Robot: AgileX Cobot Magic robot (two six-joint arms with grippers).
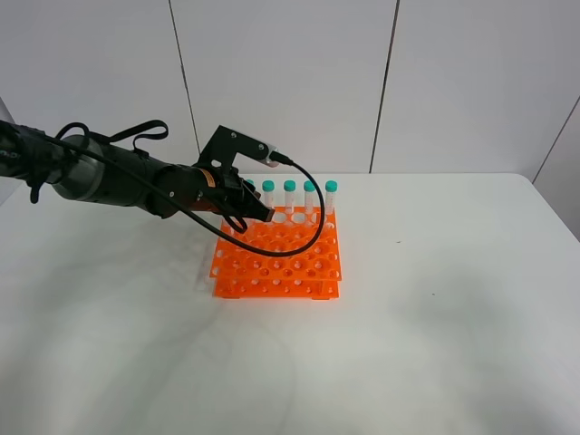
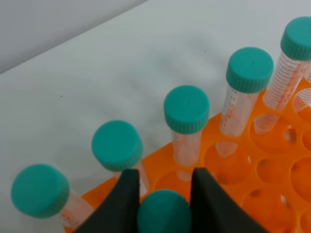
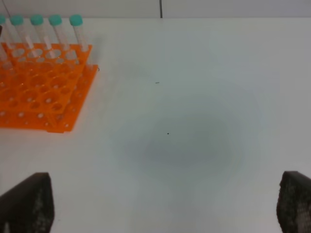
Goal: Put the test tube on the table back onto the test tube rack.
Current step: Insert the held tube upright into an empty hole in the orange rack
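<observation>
1. Leftmost, the left arm reaches in over the table [image 1: 435, 344] to the near-left back corner of the rack [image 1: 276, 263].
2. Left gripper [image 2: 164, 187]: jaws narrow, clamped on the teal cap of the test tube [image 2: 164, 213]. Cap sits right between the two black fingers [image 2: 124, 204]; tube body hidden below it.
3. Tube's long axis appears close to upright, tip pointing down toward the rack holes; tip itself not visible, so I cannot tell whether it has entered a hole.
4. Just beyond the held tube stands the back row of tubes [image 2: 187, 121], all seated in the rack. Held tube is one row nearer, close beside them but apart.
5. Judgement: coming move is opening the left gripper where it is, to let go of the tube.
6. Rightmost, right gripper [image 3: 165, 204] hangs wide, holding nothing, well apart from the rack. Left arm is clearly nearer.
</observation>
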